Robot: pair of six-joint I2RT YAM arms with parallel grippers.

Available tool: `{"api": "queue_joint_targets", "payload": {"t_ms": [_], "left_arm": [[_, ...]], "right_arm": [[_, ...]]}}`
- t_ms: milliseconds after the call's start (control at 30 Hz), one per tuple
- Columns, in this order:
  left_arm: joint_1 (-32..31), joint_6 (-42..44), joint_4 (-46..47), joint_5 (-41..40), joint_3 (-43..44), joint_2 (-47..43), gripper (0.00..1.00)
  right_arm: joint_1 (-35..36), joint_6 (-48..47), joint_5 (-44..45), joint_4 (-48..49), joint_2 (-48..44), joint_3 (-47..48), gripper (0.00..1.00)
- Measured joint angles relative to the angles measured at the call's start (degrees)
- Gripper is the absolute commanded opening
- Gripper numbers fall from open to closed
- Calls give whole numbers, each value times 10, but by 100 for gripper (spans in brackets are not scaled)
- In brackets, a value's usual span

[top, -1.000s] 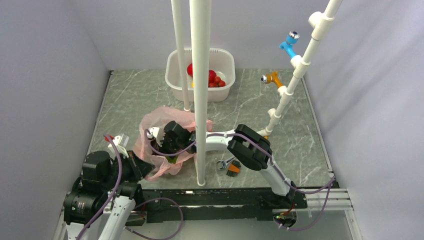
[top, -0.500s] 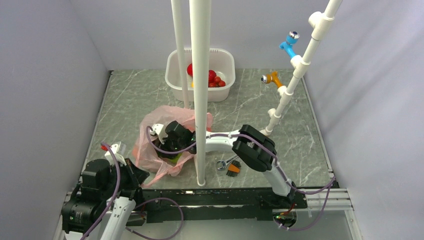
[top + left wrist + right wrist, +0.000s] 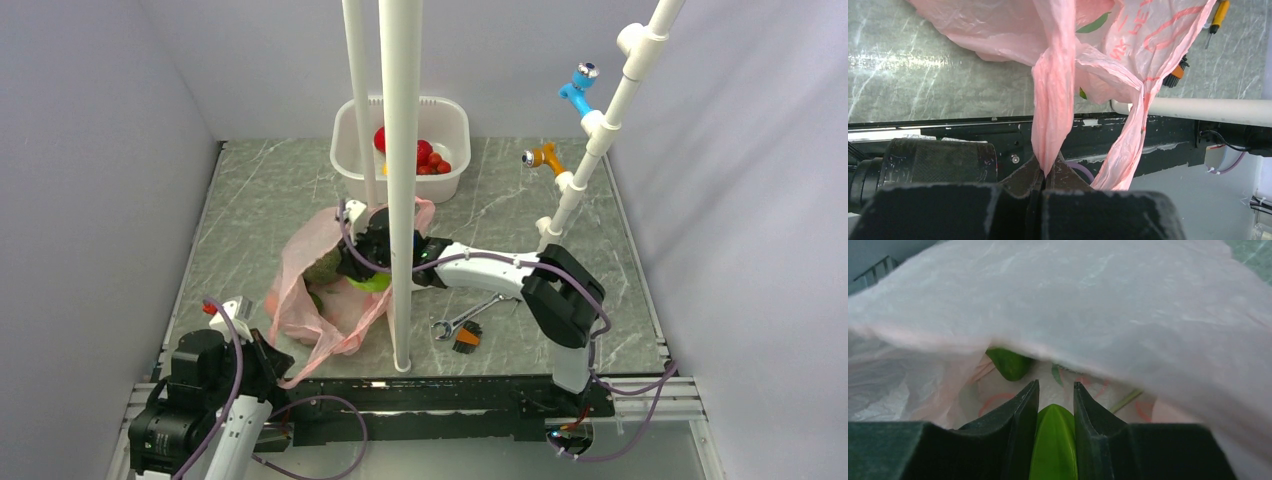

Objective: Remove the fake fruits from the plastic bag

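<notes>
**Green elongated fruit** (image 3: 1053,440): bright and glossy, lying lengthwise between the two fingers of the right end effector (image 3: 1055,390), which is clenched on it. The fruit's tip sits just short of the fingertips.

**Second green piece** (image 3: 1009,362): just ahead of the fingers and a little to the left, inside the bag. It is apart from the held fruit and partly under a fold of film.

**Plastic bag** (image 3: 300,300): pink and crinkled, on the counter (image 3: 260,200) left of centre, between the tub and the near edge. The right end effector reaches into its mouth from the right, with film draped over the fingers in the wrist view.

**Left end effector** (image 3: 1044,175): at the near edge of the counter, jaws pinched tight on a twisted loop handle of the bag. The handle runs taut from there to the bag body, and a second loop hangs beside it.

**White tub** (image 3: 345,150): far side of the counter, right behind the bag, with red fruits (image 3: 428,155) inside.

**Orange-handled tools** (image 3: 462,330): on the counter right of the bag, near the white pole (image 3: 402,200).
</notes>
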Motion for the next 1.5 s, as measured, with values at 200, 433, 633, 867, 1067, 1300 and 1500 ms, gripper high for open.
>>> {"api": "queue_joint_targets", "payload": {"t_ms": [200, 433, 633, 867, 1067, 1300, 1500], "left_arm": [[0, 0, -1, 4, -24, -2, 0], [0, 0, 24, 28, -67, -1, 0], [0, 0, 62, 39, -95, 13, 0], [0, 6, 102, 44, -112, 41, 0], [0, 15, 131, 47, -123, 49, 0], [0, 30, 146, 61, -125, 50, 0], [0, 37, 149, 69, -126, 50, 0]], "right_arm": [[-21, 33, -42, 19, -10, -19, 0], [-29, 119, -139, 65, -10, -21, 0], [-52, 254, -237, 173, -10, -21, 0], [-92, 361, -298, 253, -12, -13, 0], [-132, 278, -261, 122, -65, 28, 0], [-202, 187, -191, 38, -132, 76, 0], [-256, 117, -91, -7, -118, 118, 0]]}}
